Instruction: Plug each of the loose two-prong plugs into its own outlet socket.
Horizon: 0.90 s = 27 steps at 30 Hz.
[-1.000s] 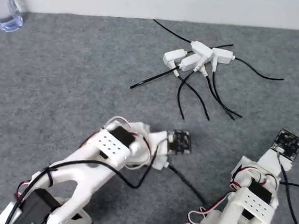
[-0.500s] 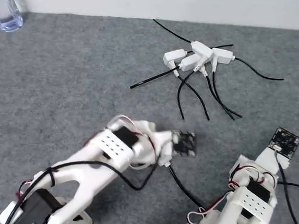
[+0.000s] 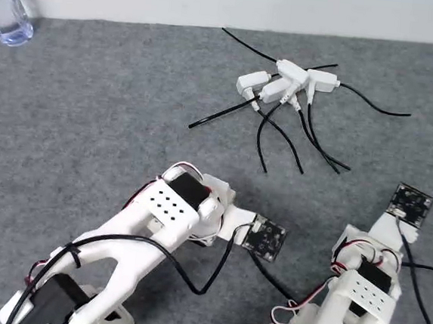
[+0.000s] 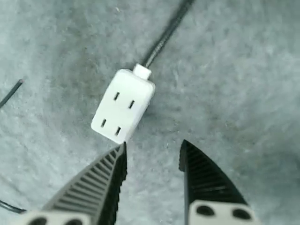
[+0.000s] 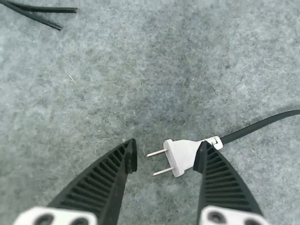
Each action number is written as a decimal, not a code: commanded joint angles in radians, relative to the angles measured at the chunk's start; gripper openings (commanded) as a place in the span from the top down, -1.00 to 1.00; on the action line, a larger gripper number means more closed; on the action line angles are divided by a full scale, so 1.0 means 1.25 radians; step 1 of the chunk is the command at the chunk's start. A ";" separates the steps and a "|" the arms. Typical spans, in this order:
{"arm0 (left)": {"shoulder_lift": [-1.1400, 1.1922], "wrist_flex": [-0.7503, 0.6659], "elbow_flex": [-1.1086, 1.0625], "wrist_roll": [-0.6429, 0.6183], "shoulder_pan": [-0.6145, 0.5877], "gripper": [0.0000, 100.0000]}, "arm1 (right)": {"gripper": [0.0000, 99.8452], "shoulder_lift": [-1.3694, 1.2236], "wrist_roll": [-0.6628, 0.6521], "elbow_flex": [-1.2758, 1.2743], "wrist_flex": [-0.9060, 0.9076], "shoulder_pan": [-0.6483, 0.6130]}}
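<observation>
Left end effector: partly open, empty, its tips just short of the socket, which lies slots-up on the desk, likely so it can be pinned steady. Right end effector: open, empty, straddling a plug lying flat toward the desk's right edge, body close against one jaw and prongs aimed at the other, apparently lined up for a grasp. A tangle of further plugs and sockets lies near the far edge, unpaired
</observation>
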<state>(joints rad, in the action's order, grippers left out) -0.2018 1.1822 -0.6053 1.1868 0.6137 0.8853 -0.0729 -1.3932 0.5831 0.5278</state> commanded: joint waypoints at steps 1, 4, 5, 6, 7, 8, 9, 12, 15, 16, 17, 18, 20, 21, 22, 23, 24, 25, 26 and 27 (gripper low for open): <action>0.009 -0.012 0.035 0.075 -0.006 0.65 | 0.61 0.007 -0.014 0.007 -0.008 -0.008; 0.082 -0.077 0.046 0.077 -0.002 0.65 | 0.61 0.007 -0.015 0.009 -0.008 -0.008; 0.118 -0.093 0.062 0.077 -0.002 0.65 | 0.61 0.007 -0.015 0.009 -0.008 -0.008; 0.157 -0.102 0.084 0.075 -0.002 0.65 | 0.61 0.006 -0.016 0.009 -0.008 -0.008; 0.198 -0.099 0.116 0.075 -0.004 0.65 | 0.61 0.006 -0.016 0.009 -0.008 -0.008; 0.239 -0.098 0.149 0.074 -0.004 0.65 | 0.61 0.006 -0.016 0.009 -0.008 -0.008; 0.275 -0.093 0.182 0.072 -0.004 0.65 | 0.61 0.006 -0.016 0.009 -0.008 -0.008; 0.356 -0.037 0.294 0.058 0.001 0.65 | 0.61 0.006 -0.016 0.009 -0.008 -0.009; 0.400 0.014 0.384 0.052 0.005 0.65 | 0.61 0.006 -0.016 0.009 -0.008 -0.009; 0.414 0.023 0.396 0.053 0.007 0.65 | 0.61 0.006 -0.016 0.009 -0.008 -0.009; 0.430 0.028 0.397 0.055 0.010 0.65 | 0.61 0.006 -0.016 0.009 -0.008 -0.009; 0.447 0.031 0.398 0.055 0.014 0.65 | 0.61 0.006 -0.016 0.009 -0.008 -0.009; 0.476 0.029 0.402 0.055 0.011 0.65 | 0.61 0.006 -0.016 0.009 -0.008 -0.009; 0.486 0.026 0.403 0.056 0.006 0.65 | 0.61 0.006 -0.016 0.009 -0.008 -0.009; 0.496 0.025 0.404 0.058 0.002 0.65 | 0.61 0.006 -0.016 0.009 -0.007 -0.009; 0.504 0.026 0.411 0.068 0.001 0.65 | 0.61 0.006 -0.016 0.009 -0.007 -0.009; 0.508 0.029 0.416 0.071 0.000 0.65 | 0.61 0.006 -0.016 0.009 -0.007 -0.009; 0.509 0.031 0.418 0.072 0.000 0.65 | 0.61 0.006 -0.016 0.009 -0.007 -0.009; 0.511 0.031 0.418 0.074 0.000 0.65 | 0.61 0.006 -0.016 0.009 -0.007 -0.009; 0.511 0.031 0.419 0.074 0.000 0.65 | 0.61 0.006 -0.016 0.009 -0.007 -0.009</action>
<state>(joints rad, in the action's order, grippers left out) 0.4196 1.2006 -0.0882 1.2666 0.6199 0.8853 -0.0806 -1.3932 0.5831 0.5278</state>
